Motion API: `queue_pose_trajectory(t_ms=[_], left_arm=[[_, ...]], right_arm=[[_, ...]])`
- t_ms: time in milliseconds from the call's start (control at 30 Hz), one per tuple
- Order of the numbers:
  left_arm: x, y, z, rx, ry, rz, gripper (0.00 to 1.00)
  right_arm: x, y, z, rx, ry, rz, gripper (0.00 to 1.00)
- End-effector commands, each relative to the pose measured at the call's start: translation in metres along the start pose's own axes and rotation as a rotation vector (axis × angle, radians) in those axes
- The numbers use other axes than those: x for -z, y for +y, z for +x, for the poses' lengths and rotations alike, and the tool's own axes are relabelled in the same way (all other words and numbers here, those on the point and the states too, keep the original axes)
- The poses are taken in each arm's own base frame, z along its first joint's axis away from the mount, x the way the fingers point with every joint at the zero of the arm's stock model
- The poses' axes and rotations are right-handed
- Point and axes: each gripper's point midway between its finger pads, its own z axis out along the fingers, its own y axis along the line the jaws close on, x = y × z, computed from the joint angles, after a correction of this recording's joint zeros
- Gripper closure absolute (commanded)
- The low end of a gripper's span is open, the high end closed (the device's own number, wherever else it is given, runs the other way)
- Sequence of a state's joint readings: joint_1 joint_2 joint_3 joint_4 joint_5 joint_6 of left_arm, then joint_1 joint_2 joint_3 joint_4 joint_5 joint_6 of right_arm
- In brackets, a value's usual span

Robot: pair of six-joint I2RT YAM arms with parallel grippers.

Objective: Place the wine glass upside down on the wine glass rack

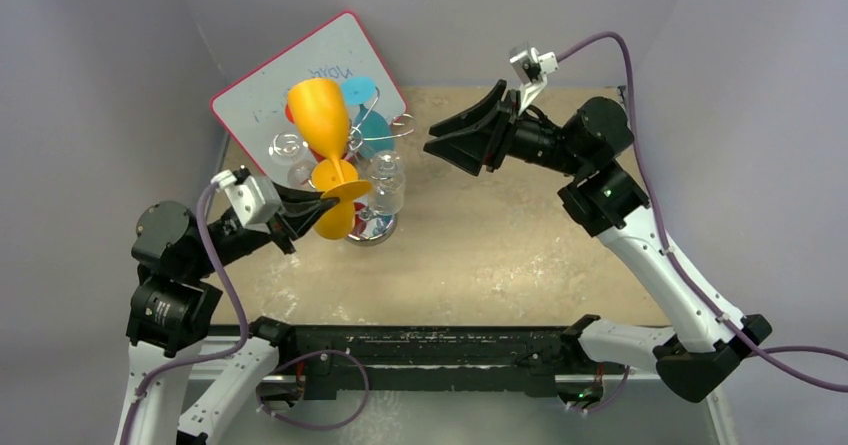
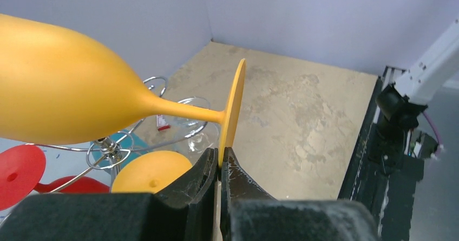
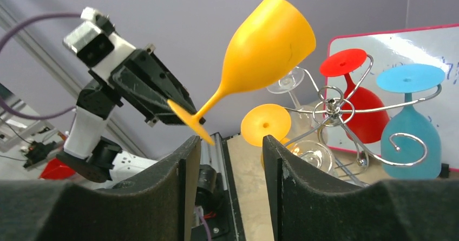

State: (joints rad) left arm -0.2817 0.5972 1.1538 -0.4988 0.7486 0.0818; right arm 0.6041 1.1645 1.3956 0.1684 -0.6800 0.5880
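The orange wine glass (image 1: 318,115) is held by the rim of its foot in my left gripper (image 1: 325,202), which is shut on it. The glass is tilted, bowl up, above the near left side of the silver wire rack (image 1: 392,127). It also shows in the left wrist view (image 2: 54,100) with my left gripper (image 2: 220,157) pinching the foot, and in the right wrist view (image 3: 265,46). My right gripper (image 1: 455,145) is open and empty, raised to the right of the rack and facing it; it also shows in the right wrist view (image 3: 230,143).
Glasses hang upside down on the rack (image 3: 333,108): a second orange one (image 1: 335,220), a red one (image 3: 360,103), a blue one (image 3: 408,138) and clear ones (image 1: 385,185). A pink-framed whiteboard (image 1: 270,85) leans behind it. Grey walls enclose the table.
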Motion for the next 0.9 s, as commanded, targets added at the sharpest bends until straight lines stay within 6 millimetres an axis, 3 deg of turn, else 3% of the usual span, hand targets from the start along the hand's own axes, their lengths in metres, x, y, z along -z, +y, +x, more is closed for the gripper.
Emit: queue_pose_trajectory(t_ms=[0, 267, 633, 867], left_arm=[[-0.001, 0.022, -0.048, 0.103, -0.147, -0.135, 1.0], [-0.006, 0.016, -0.079, 0.312, -0.248, -0.089, 1.0], [-0.017, 0.01, -0.091, 0.52, -0.277, -0.006, 1.0], [-0.019, 0.01, -0.085, 0.554, -0.272, 0.001, 1.0]], right_arm=[[0.001, 0.024, -0.026, 0.162, -0.072, -0.043, 0.54], [-0.023, 0.04, -0.02, 0.166, -0.05, -0.112, 0.58], [-0.055, 0.06, -0.007, 0.063, -0.038, -0.219, 0.62], [-0.066, 0.068, -0.004, 0.008, -0.044, -0.269, 0.68]])
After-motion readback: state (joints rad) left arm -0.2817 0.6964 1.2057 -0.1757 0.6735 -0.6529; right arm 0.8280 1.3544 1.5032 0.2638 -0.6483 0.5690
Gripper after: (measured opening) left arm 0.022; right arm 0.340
